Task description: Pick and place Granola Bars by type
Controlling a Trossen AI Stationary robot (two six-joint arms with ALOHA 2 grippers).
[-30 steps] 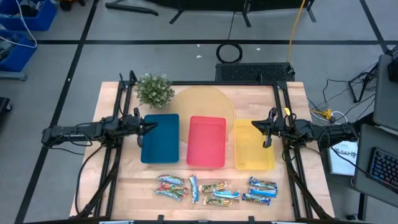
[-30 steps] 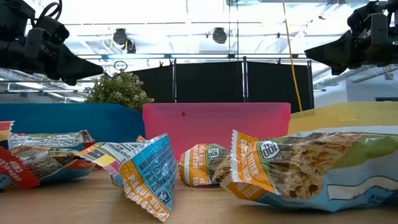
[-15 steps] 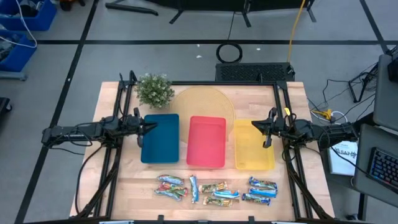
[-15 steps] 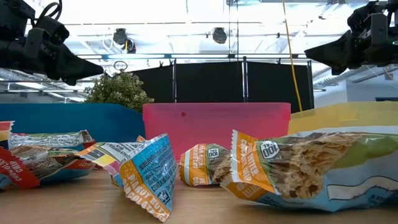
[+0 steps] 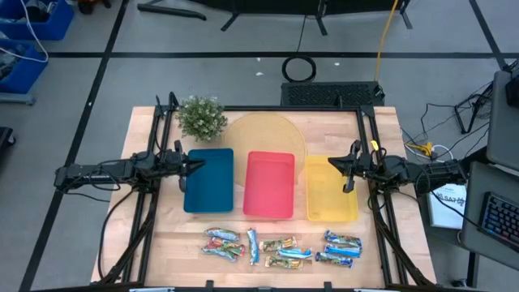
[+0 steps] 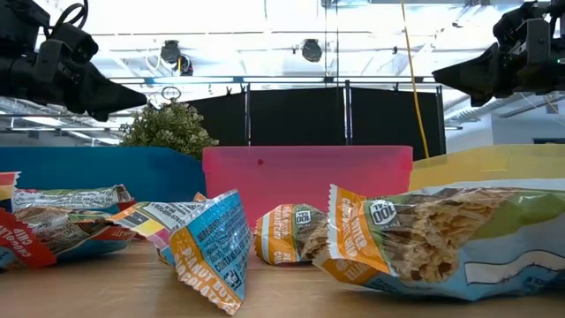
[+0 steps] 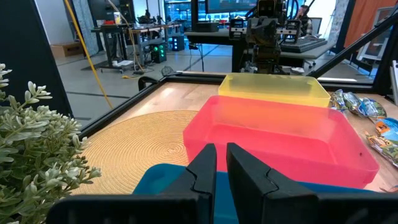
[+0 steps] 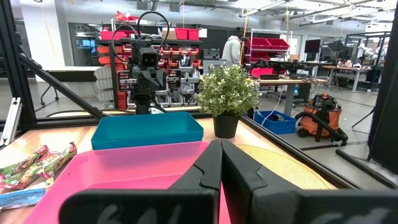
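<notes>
Readable print on the shiny-wrapped Granola Bars [image 5: 280, 246]: "100" in a round badge on an orange-ended wrapper [image 6: 284, 233] and again on the large pale bar [image 6: 441, 237] in the low view; other lettering too small to make out. Bars scattered along the near edge of the wooden table [image 5: 162, 235], apart from the blue rectangular tray [image 5: 208, 180], pink rectangular tray [image 5: 269, 185] and yellow rectangular tray [image 5: 331, 189]. Left gripper [image 5: 190, 165] raised at the blue tray's outer edge, fingers [image 7: 249, 174] only a narrow slit apart, empty. Right gripper [image 5: 341, 170] raised over the yellow tray, fingers [image 8: 239, 168] pressed together, empty. Small potted plant [image 5: 200, 118] beside a round woven mat [image 5: 263, 135] behind the trays.
</notes>
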